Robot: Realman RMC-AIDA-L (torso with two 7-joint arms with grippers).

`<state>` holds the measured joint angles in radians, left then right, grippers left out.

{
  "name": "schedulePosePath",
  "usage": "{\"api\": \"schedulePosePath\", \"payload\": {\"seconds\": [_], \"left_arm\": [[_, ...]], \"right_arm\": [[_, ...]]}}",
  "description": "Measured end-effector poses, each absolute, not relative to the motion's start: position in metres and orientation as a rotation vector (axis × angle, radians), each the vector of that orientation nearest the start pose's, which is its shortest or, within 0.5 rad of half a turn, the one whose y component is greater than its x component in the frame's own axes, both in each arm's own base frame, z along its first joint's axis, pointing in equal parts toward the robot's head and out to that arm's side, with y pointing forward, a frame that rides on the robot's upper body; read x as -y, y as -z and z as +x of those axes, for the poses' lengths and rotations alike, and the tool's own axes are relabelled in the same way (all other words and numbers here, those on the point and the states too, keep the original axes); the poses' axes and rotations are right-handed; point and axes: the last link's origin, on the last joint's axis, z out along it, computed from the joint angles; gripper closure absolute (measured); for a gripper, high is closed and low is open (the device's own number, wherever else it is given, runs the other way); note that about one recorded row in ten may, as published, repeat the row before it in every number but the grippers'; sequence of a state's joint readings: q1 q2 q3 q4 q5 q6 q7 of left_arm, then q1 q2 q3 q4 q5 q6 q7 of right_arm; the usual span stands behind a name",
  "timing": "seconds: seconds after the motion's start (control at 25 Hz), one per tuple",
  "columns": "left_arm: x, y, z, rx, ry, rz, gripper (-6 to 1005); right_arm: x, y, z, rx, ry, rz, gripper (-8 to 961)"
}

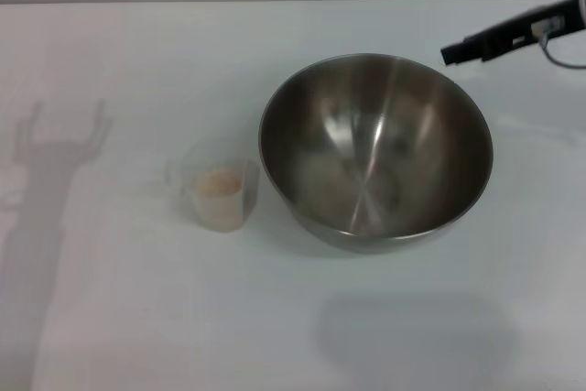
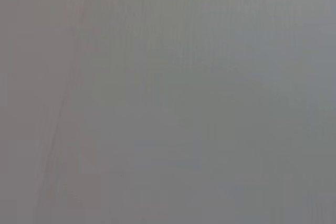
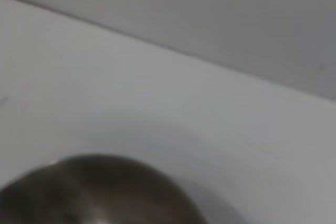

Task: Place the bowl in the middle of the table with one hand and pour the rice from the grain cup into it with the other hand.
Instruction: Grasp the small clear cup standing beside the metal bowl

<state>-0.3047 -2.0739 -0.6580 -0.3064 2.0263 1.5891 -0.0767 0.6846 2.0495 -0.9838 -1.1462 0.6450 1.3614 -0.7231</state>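
Bowl (image 1: 375,148) upright near mid-bench (image 1: 110,318), empty inside. Grain cup (image 1: 220,191) just beside it on the robot's left, apart, holding rice (image 1: 220,184). Right tool (image 1: 462,49) up past the far rim, gripping nothing; opening impossible to tell. Left tool out of sight.

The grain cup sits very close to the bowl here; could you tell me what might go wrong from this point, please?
1. The grain cup stands right beside the bowl and looks light; a pincer reaching between them could tip it and spill the rice on the table.
2. The bowl's rounded base may let it rock or slide if bumped while pouring.
3. The right pincer hovers near the bowl's far rim and might clip it.
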Motion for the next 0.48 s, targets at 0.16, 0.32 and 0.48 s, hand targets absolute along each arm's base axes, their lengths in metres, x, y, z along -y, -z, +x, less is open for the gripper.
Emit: {"api": "schedulePosePath", "payload": {"seconds": [0.16,0.32,0.48], "left_arm": [[-0.279,-0.015,-0.303,0.344,0.990,-1.320,158],[-0.277,-0.015,-0.304,0.346,0.987,-1.318,159],[-0.276,-0.016,-0.305,0.348,0.981,-1.316,159]], "right_arm": [[-0.417,-0.057,0.191,-0.982,-0.024,-2.393,575],[-0.425,-0.059,0.179,-0.851,-0.064,-2.365,574],[-0.432,-0.062,0.171,-0.705,-0.150,-2.299,571]]}}
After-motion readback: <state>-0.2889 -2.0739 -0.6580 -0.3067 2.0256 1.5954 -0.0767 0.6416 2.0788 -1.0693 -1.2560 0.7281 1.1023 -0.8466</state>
